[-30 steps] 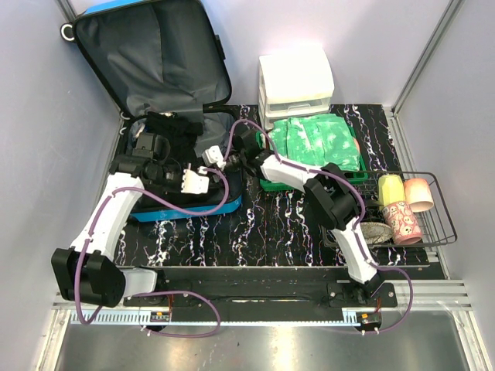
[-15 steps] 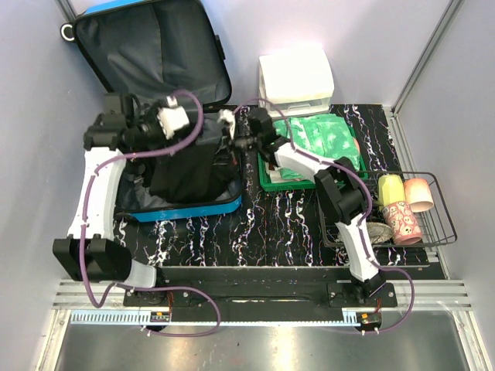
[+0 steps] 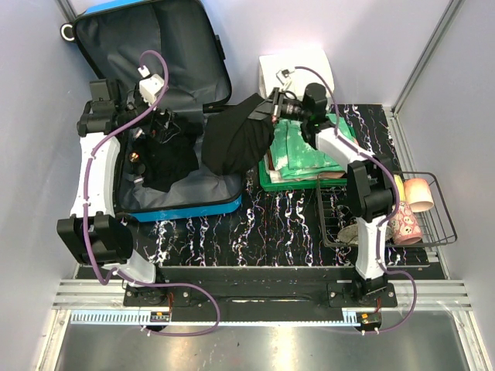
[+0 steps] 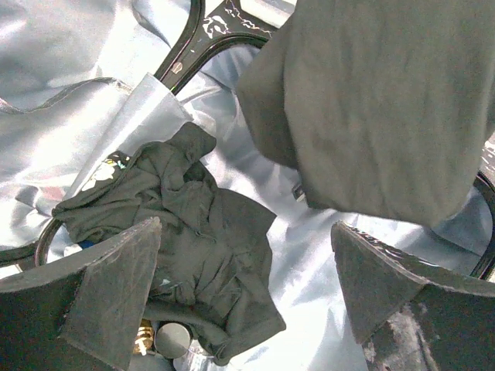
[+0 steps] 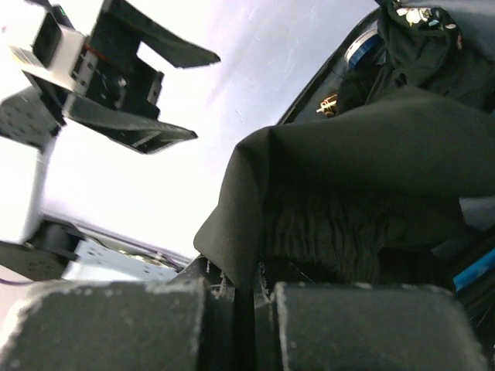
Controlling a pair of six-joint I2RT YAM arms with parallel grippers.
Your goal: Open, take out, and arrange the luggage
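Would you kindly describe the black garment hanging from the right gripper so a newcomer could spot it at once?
Find the open bright blue hard-shell suitcase on the left. Over its right edge, beside the green plastic tray, the black cloth garment hangs from the shut right gripper. Unlike the crumpled black clothes lying inside the suitcase, it is held aloft.

A lab booth: grey panels (image 3: pixel 39 154), aluminium rails (image 3: pixel 445 291).

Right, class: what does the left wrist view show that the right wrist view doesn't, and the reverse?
Left wrist only: a broad stretch of the pale lining of the luggage. Right wrist only: the right gripper, shut on the black garment. Both: that hanging garment, the open left gripper, and crumpled dark clothes in the luggage.
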